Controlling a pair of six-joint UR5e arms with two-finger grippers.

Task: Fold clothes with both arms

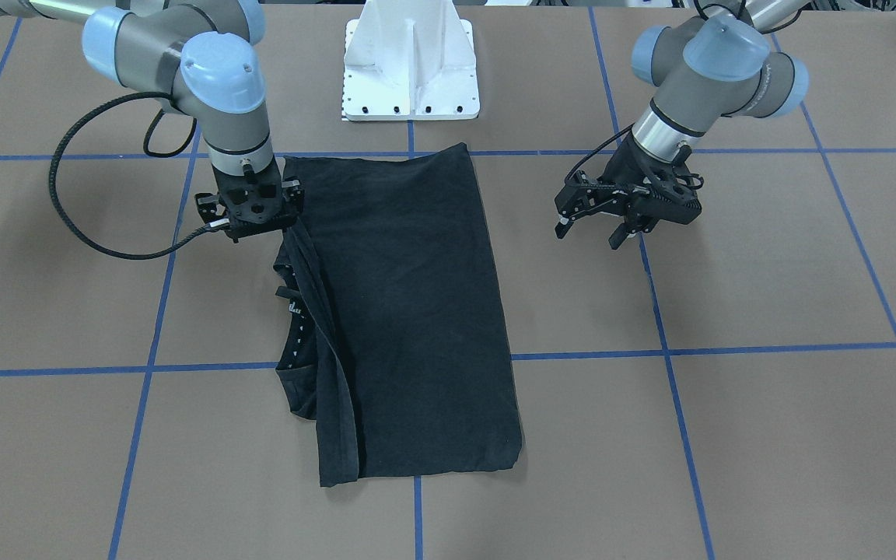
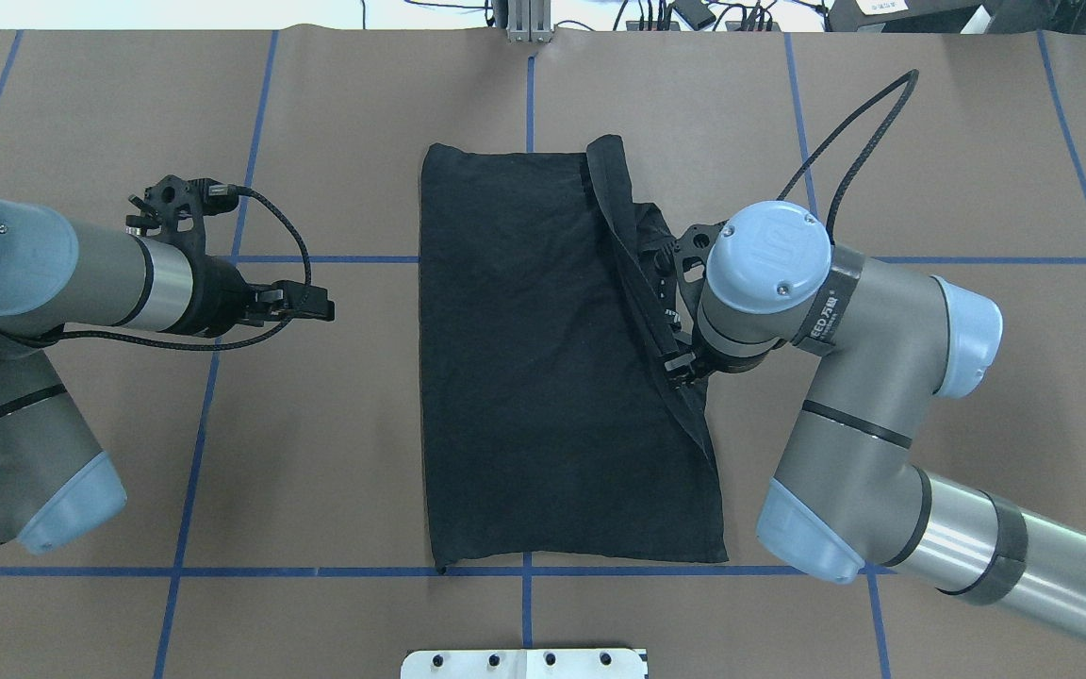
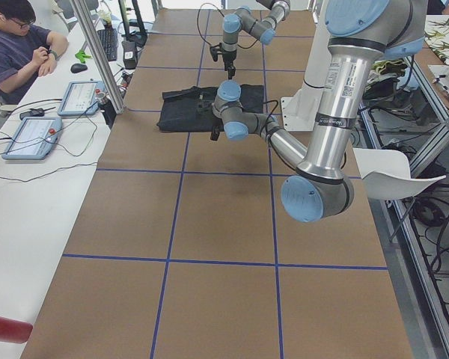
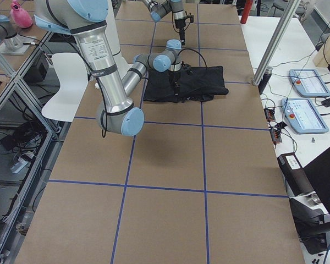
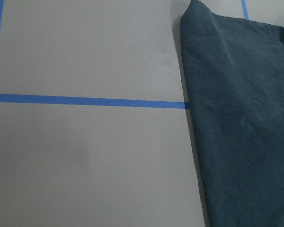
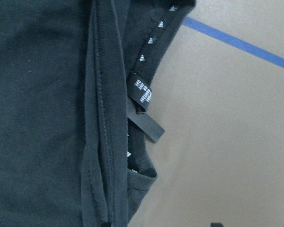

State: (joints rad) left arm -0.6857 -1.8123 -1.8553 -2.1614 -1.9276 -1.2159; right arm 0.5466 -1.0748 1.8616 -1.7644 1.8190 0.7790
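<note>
- Ref.: clock laid on the overhead view, 12 o'clock = away from robot, dial centre = middle of desk (image 2: 317, 453).
- T-shirt (image 2: 543, 377): at desk centre, folded to a long strip running 12–6 o'clock. Plain black side up, logo not visible. Judged reason: side folds are done first, so the strip is set up for the cross fold.
- Raised fold (image 1: 335, 365): a ridge of cloth stands up along the strip's 3 o'clock edge. The collar (image 6: 156, 42) w/ label (image 6: 141, 91) pokes out from under it onto bare desk. Judged: this side is not yet laid flat.
- Right claw (image 1: 260, 214): sits at the 3 o'clock edge, right at the ridge. Tips are mostly hidden under claw body & wrist, but they are apart, not clamped on cloth. Pos. suggests it is working that fold.
- Left claw (image 1: 593, 232): hovers over bare desk at 9 o'clock, well apart from the cloth. Fingers apart, nothing between them. Judged: kept off so the flat 9 o'clock edge is not disturbed, ready for a two-arm grip.
- Qty, task items: T-shirt 1; arms 2 (left arm (image 2: 43, 273), right arm (image 2: 845, 396)); claws 2.
- Qty, other: label 1; pedestal (image 1: 411, 70) 1, at 6 o'clock; person (image 3: 15, 45) 1, seated beyond the 12 o'clock side.
</note>
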